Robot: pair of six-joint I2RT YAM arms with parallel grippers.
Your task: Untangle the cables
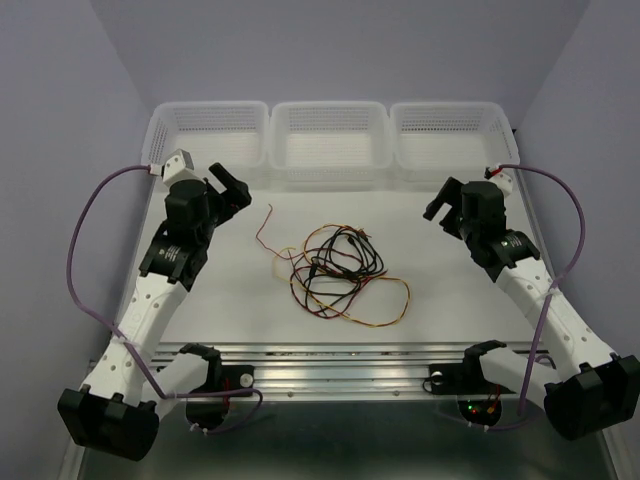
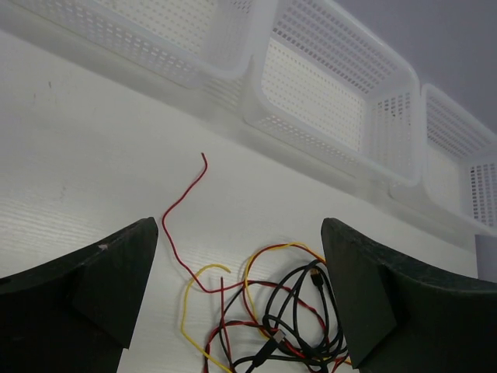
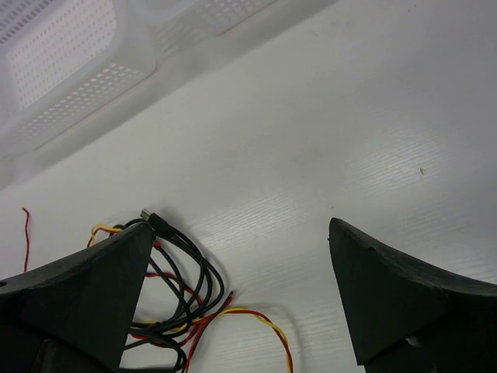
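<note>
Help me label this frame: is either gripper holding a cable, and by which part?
Nothing is held. The left gripper and the right gripper are both open, clear of the tangled cables.

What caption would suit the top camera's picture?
Left end effector and right end effector, both open, flank tangled red, yellow and black cables on a table.

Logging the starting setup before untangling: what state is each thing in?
Red wire, tangled, one end trailing free.
Yellow wire, tangled in the pile.
Black wire, tangled in the pile.
Baskets, empty.
Left pincer, open, holding nothing.
Right pincer, open, holding nothing.
</note>
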